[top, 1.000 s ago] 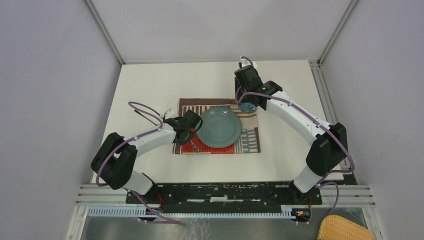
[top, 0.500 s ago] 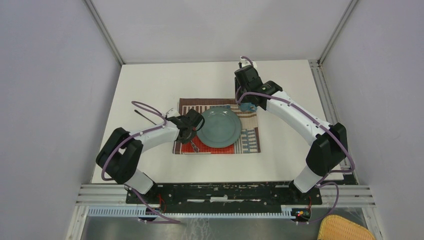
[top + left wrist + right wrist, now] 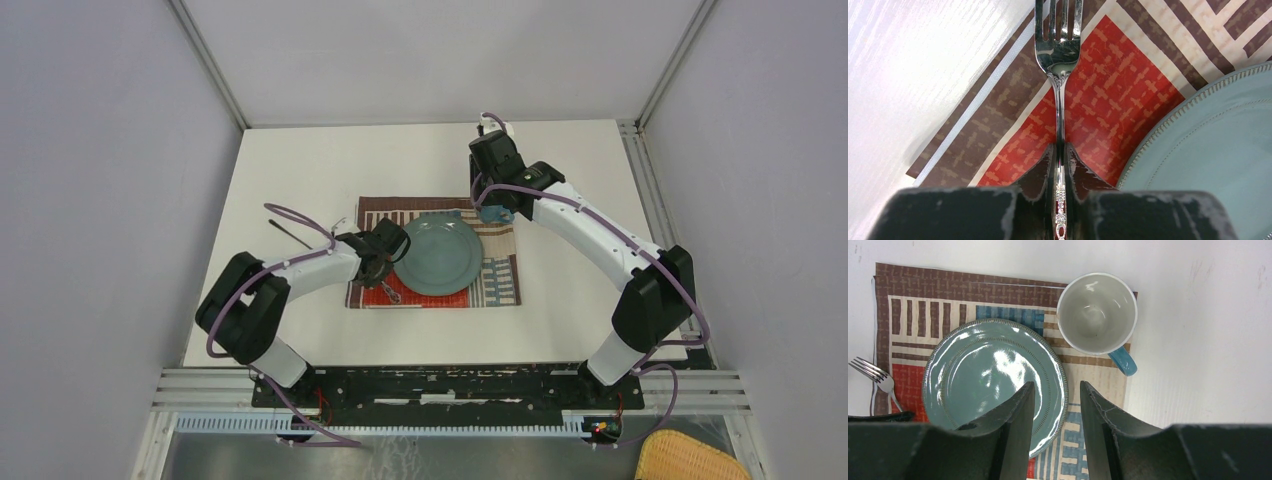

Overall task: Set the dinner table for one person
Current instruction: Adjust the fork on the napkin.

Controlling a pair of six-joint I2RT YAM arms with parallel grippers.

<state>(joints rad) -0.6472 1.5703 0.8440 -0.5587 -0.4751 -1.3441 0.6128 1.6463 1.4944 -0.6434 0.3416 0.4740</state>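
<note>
1. The left gripper (image 3: 1060, 152) was clenched on the fork (image 3: 1058, 55). In the left wrist view its jaws pinched the handle from both sides.
2. The fork's long axis ran from 6 to 12 o'clock in that view, straight out ahead of the left gripper. The tines were at 12 o'clock, reaching the edge of the placemat (image 3: 1108, 75).
3. I could not tell whether the fork rested fully on the placemat or hung just clear of it.
4. The plate (image 3: 1218, 145) lay at 3 to 4 o'clock of the left gripper, just beside the handle, with a strip of red cloth showing between them.
5. The counter (image 3: 908, 65) carried the whole setting. Its bare white surface showed at 10 o'clock of the left gripper, beyond the placemat's edge.
6. The right gripper (image 3: 1057, 390) was released, its jaws apart with nothing between them, and it hovered by the mug, beyond the plate's far right rim. The mug (image 3: 1096, 312) stood at its 1 o'clock, on the placemat's corner.
7. From the right gripper the fork was far off at 9 to 10 o'clock, so the left arm was much the nearer and already had it.
8. My judgement was that the fork sat about where a setting wants it, at the plate's 9 o'clock. The coming move therefore turned on straightening the slanted fork beside the plate.
</note>
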